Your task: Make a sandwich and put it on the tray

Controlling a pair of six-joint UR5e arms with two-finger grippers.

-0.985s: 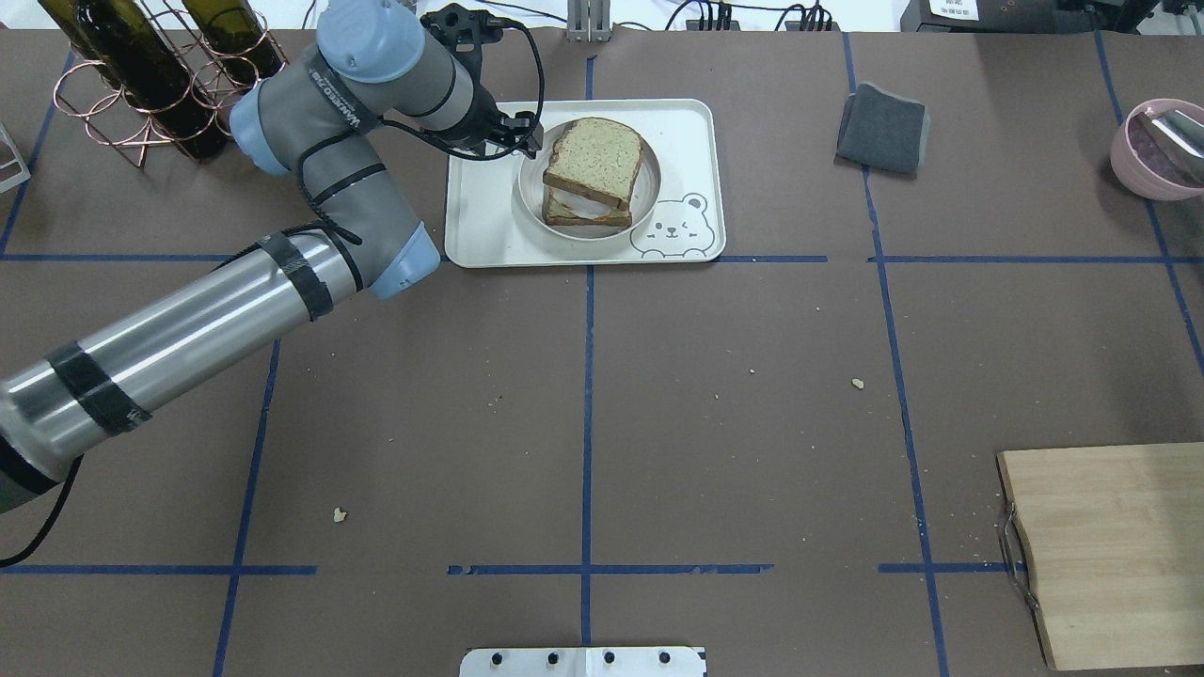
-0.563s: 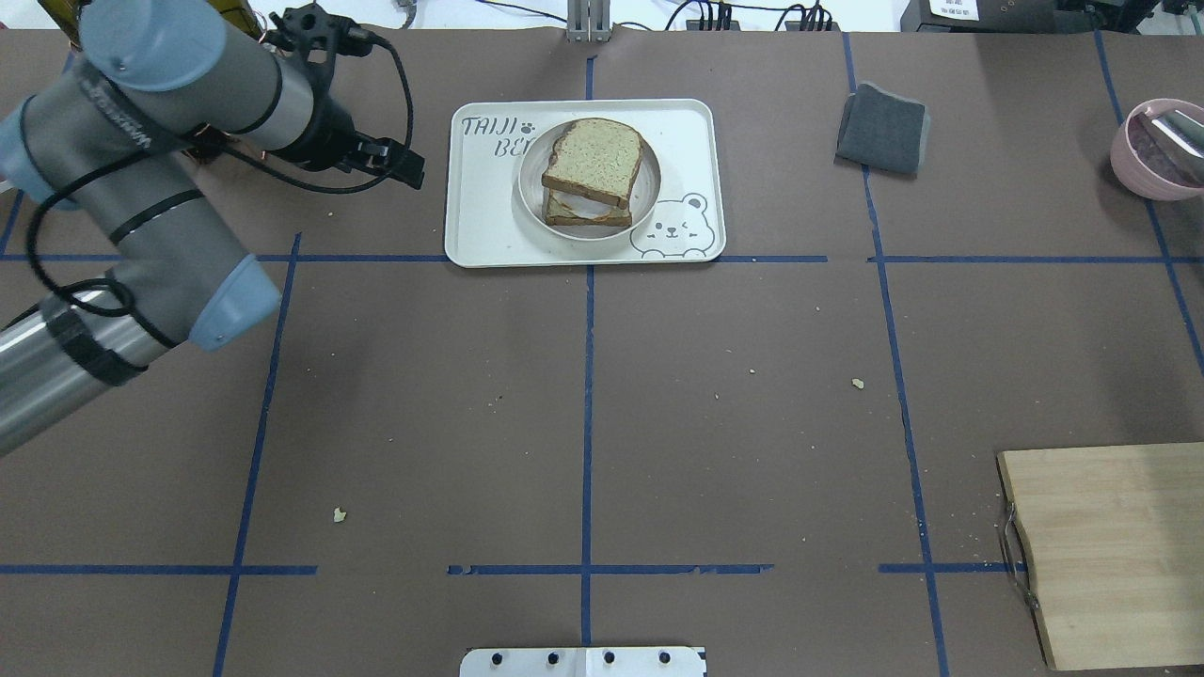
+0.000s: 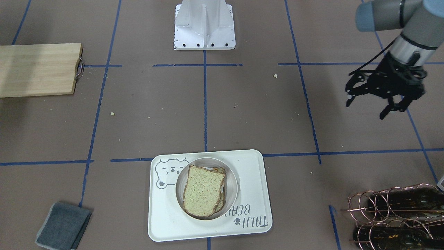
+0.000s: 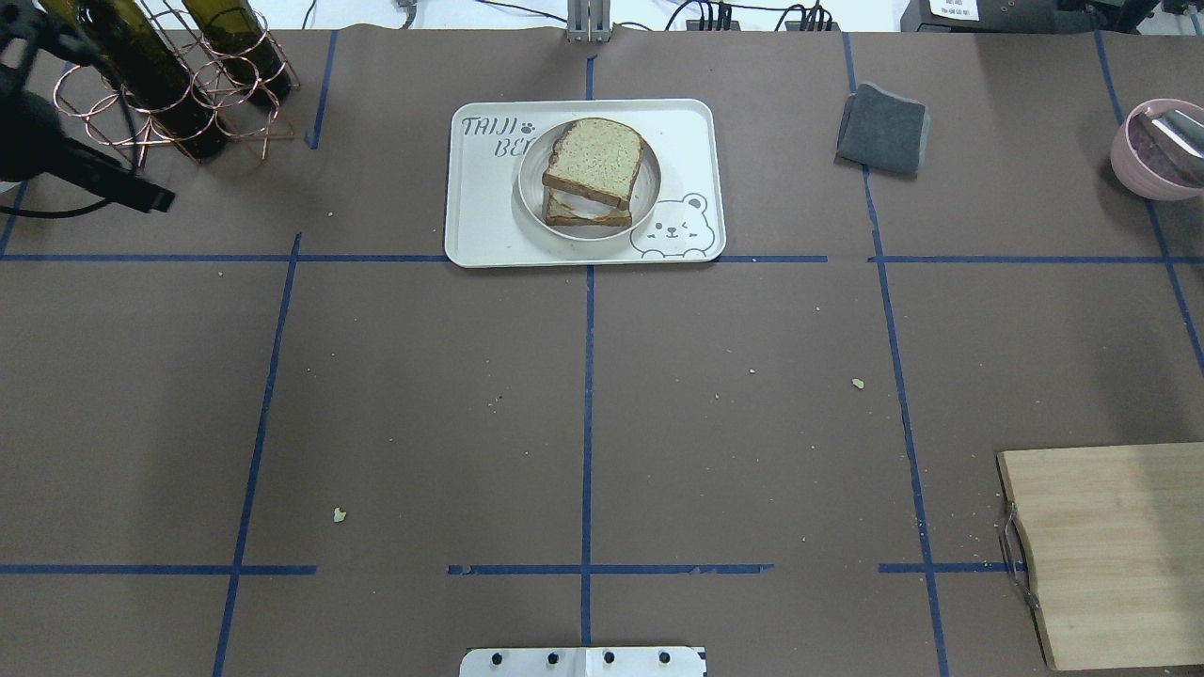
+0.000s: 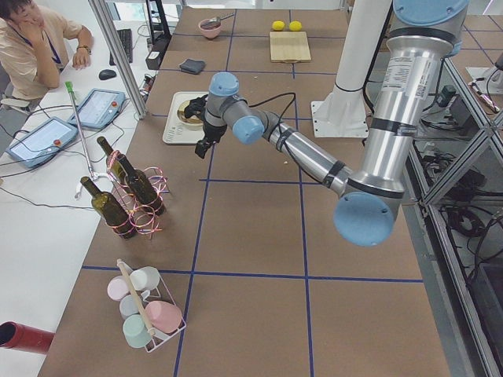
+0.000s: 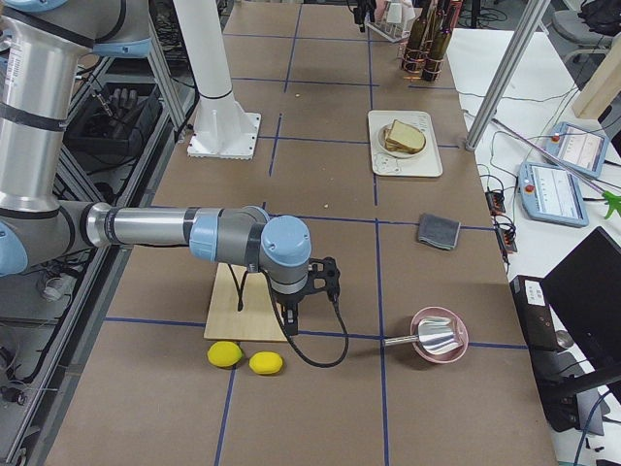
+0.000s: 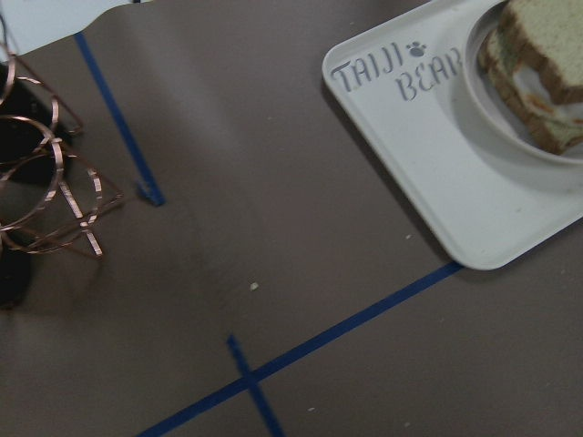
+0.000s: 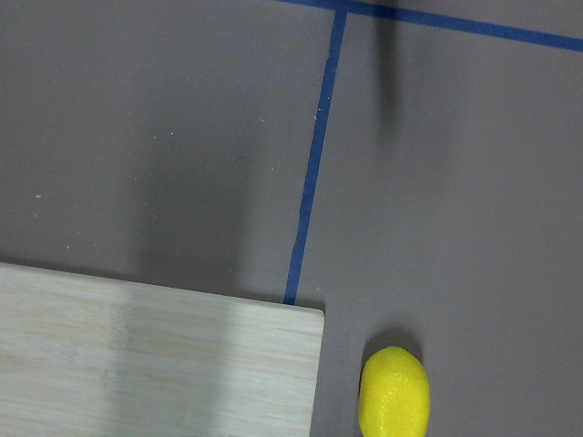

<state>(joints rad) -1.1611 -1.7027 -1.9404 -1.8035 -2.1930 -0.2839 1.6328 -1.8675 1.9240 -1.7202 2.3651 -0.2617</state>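
The sandwich [image 4: 593, 167], two speckled bread slices with white egg between them, lies on a small round plate [image 4: 529, 193] on the cream bear tray [image 4: 484, 230] at the table's far middle. It also shows in the front view [image 3: 203, 190] and in the left wrist view [image 7: 537, 77]. My left gripper [image 3: 366, 109] is open and empty, hanging above the table well to the left of the tray, near the bottle rack. One of its fingers [image 4: 141, 196] shows at the overhead view's left edge. My right gripper [image 6: 296, 316] hovers by the wooden board; it is open.
A copper rack with wine bottles [image 4: 160, 85] stands at the far left. A grey cloth [image 4: 884, 127] and a pink bowl [image 4: 1157, 150] lie at the far right. A wooden board [image 4: 1110, 555] is at the near right, with two lemons [image 6: 243, 357] beside it.
My left arm has pulled back to the left, away from the tray, and mostly left the overhead view. The sandwich, plate and tray have stayed put.
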